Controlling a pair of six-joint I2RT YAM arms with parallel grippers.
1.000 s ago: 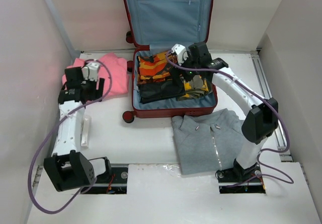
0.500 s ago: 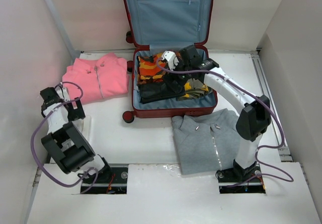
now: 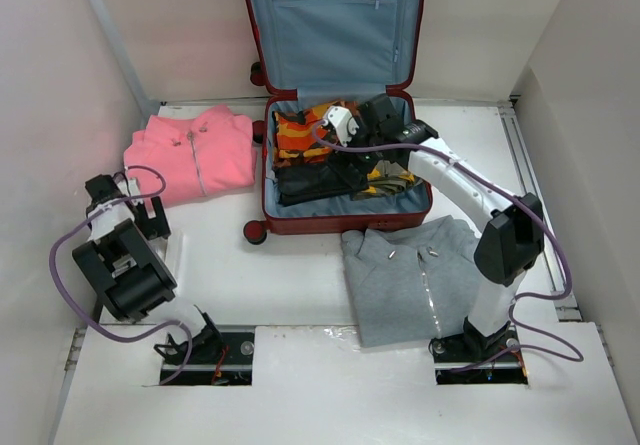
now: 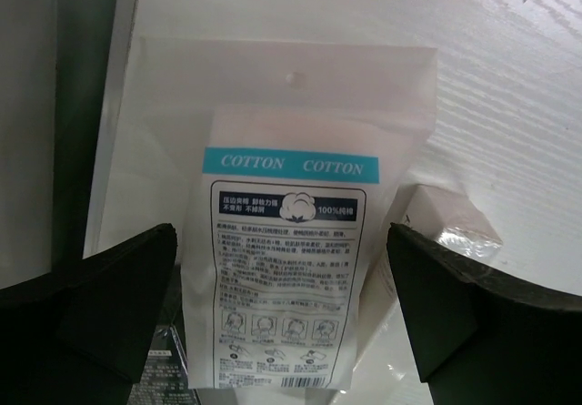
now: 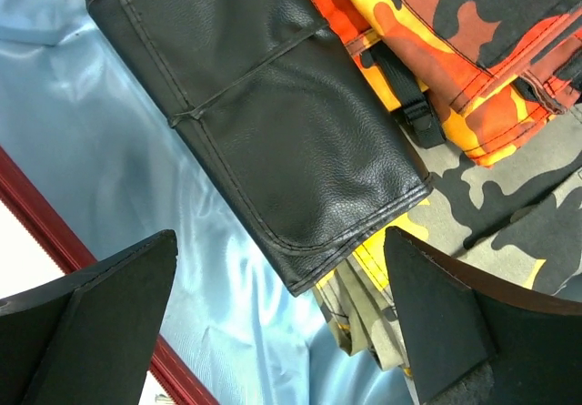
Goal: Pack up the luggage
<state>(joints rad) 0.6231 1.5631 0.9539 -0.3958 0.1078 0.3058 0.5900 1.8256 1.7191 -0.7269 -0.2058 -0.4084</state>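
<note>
The luggage (image 3: 340, 227) is a dark-red suitcase lying open at the back centre, its light blue lined lid (image 3: 335, 25) standing up. It holds an orange camouflage garment (image 3: 300, 130), a black leather pouch (image 3: 310, 180) and yellow camouflage cloth (image 3: 395, 177). My right gripper (image 3: 345, 165) hangs open and empty over the pouch (image 5: 264, 123), its jaws wide apart (image 5: 282, 323). My left gripper (image 3: 152, 223) is open at the far left, over a white "COTTON" packet (image 4: 291, 241) lying on the table, jaws on either side (image 4: 282, 332).
A pink zip jacket (image 3: 195, 155) lies left of the suitcase. A grey zip jacket (image 3: 420, 275) lies in front of it on the right. White walls close in left and right. A second clear-wrapped packet (image 4: 455, 232) lies beside the cotton packet.
My left arm has drawn back from the pink jacket and folded down to the far left, over the packet. My right gripper has shifted a little toward the front over the suitcase contents.
</note>
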